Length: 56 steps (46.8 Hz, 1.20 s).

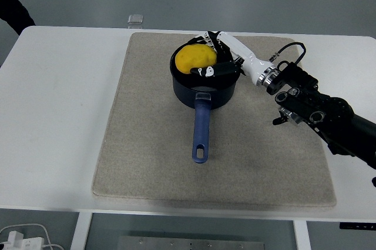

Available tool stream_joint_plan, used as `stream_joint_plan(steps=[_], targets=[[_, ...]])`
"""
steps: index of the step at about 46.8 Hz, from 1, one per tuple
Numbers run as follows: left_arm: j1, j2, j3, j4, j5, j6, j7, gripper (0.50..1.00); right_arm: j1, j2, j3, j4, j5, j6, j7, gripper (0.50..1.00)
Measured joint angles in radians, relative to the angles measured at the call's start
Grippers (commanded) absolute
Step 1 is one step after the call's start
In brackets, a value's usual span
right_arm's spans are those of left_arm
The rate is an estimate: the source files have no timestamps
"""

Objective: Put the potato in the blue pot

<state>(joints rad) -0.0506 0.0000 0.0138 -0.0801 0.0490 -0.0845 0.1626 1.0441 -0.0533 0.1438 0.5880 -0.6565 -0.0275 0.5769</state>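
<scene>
The yellow potato (194,59) is inside the mouth of the dark blue pot (202,88), low over its left half. My right hand (212,56) reaches in from the right over the pot's rim, its fingers still curled around the potato's right side. The pot stands at the back middle of the mat, its blue handle (201,130) pointing toward me. Whether the potato rests on the pot's bottom is hidden by the rim. The left arm is out of view.
A beige mat (147,144) covers the middle of the white table (53,120). A small clear container (136,20) sits at the table's far edge. A person's dark sleeve (13,6) shows at the top left.
</scene>
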Motion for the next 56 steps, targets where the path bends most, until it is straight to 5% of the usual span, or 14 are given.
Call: stream_joint_plan(steps=[15, 25, 56], targets=[[0.000, 0.000, 0.000, 0.005, 0.000, 0.000, 0.000, 0.996, -0.007, 0.002, 0.015, -0.001, 0.001, 0.000, 0.001, 0.782], [0.000, 0.000, 0.000, 0.008, 0.000, 0.000, 0.000, 0.996, -0.007, 0.006, 0.016, -0.001, 0.001, -0.002, 0.001, 0.844], [0.001, 0.000, 0.000, 0.006, 0.000, 0.000, 0.000, 0.996, -0.006, 0.003, 0.019, 0.000, 0.002, -0.002, 0.001, 0.860]])
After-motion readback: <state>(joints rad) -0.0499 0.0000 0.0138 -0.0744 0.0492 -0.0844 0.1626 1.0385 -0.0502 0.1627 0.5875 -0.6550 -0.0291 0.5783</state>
